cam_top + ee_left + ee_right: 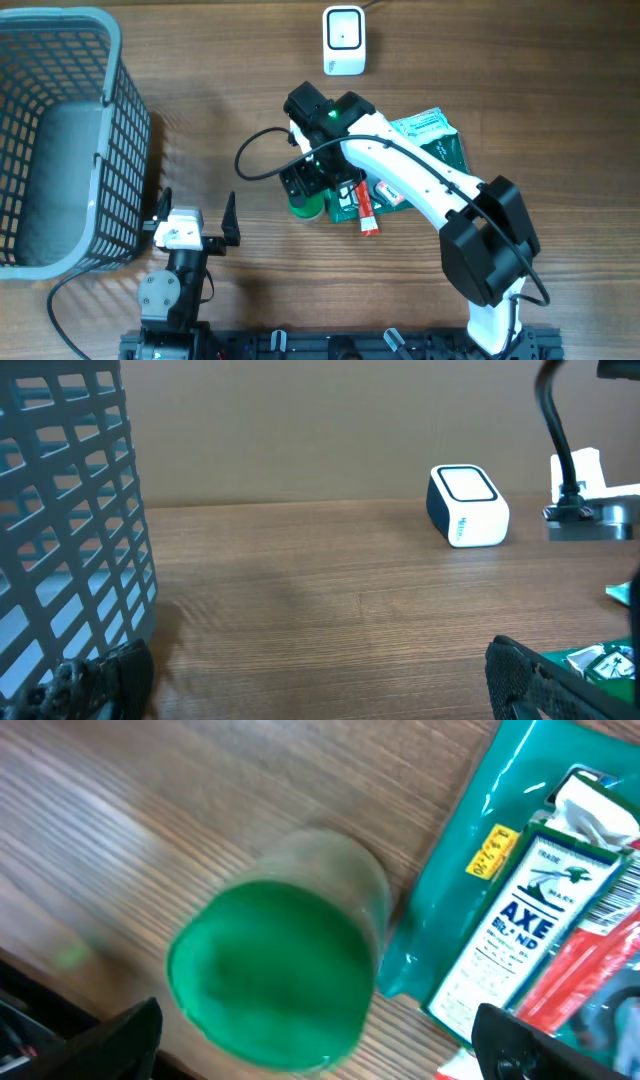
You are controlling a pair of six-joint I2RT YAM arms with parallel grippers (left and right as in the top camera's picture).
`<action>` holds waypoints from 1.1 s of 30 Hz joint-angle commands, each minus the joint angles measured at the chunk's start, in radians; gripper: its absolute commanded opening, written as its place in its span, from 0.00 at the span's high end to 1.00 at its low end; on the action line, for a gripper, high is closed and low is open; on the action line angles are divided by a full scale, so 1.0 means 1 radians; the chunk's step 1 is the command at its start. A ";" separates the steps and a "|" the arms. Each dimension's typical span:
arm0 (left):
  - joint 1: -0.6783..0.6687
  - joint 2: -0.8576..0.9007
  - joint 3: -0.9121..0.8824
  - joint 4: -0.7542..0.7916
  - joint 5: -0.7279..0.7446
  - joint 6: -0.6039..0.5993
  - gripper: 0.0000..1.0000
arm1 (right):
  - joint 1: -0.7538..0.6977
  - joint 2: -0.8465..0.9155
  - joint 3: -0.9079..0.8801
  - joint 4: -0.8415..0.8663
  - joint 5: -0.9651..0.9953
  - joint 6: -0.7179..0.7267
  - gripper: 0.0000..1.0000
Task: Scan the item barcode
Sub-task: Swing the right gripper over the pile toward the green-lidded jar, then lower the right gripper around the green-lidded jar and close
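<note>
The white barcode scanner [343, 40] stands at the table's far edge and also shows in the left wrist view as a small white box [468, 506]. A pile of items lies mid-table: a green-lidded jar [305, 207], a teal packet [432, 135] and a red tube [366, 208]. My right gripper [322, 188] hovers open over the jar. In the right wrist view the blurred green lid [270, 975] sits between and below the two fingers, untouched, with the teal packet and its AXE box [530, 920] to the right. My left gripper [192, 226] rests open near the front edge, holding nothing.
A tall grey wire basket [60, 140] fills the left side, close beside the left gripper [315, 695]. The basket wall [60, 520] looms at the left of the left wrist view. The right arm's black cable [262, 155] loops over the wood left of the pile.
</note>
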State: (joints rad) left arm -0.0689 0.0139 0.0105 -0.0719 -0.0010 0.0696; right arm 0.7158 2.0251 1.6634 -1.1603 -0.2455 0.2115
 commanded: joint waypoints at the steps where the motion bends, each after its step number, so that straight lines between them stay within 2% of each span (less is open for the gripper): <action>1: 0.004 -0.009 -0.005 -0.003 0.016 -0.006 0.00 | 0.001 -0.021 0.050 -0.048 0.023 -0.024 0.01; 5: 0.004 -0.009 -0.005 -0.003 0.016 -0.006 0.00 | 0.001 -0.032 0.152 -0.139 0.023 0.144 0.00; 7: 0.004 -0.009 -0.005 -0.003 0.016 -0.006 0.00 | 0.001 -0.037 0.185 -0.150 0.019 0.285 0.01; 9: 0.004 -0.009 -0.005 -0.003 0.016 -0.006 0.00 | 0.001 -0.037 0.185 -0.150 0.021 0.436 0.00; 13: 0.004 -0.009 -0.005 -0.003 0.016 -0.006 0.00 | 0.002 -0.031 0.174 -0.154 0.110 0.584 0.00; 21: 0.004 -0.009 -0.005 -0.003 0.016 -0.006 0.00 | 0.061 -0.019 0.174 -0.146 0.195 0.367 0.00; 23: 0.004 -0.009 -0.005 -0.003 0.016 -0.006 0.00 | 0.062 -0.019 0.170 -0.141 0.204 0.266 0.00; 27: 0.004 -0.009 -0.005 -0.003 0.016 -0.006 0.00 | 0.062 -0.019 0.134 -0.131 0.193 -0.050 0.00; 30: 0.004 -0.009 -0.005 -0.003 0.016 -0.006 0.00 | 0.062 -0.019 0.080 -0.064 0.099 -0.186 0.00; 33: 0.004 -0.009 -0.005 -0.003 0.016 -0.006 0.00 | 0.066 -0.019 0.042 -0.040 0.015 -0.240 0.00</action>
State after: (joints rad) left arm -0.0689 0.0139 0.0101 -0.0719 -0.0010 0.0696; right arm 0.7799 2.0037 1.7432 -1.2201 -0.1333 0.1104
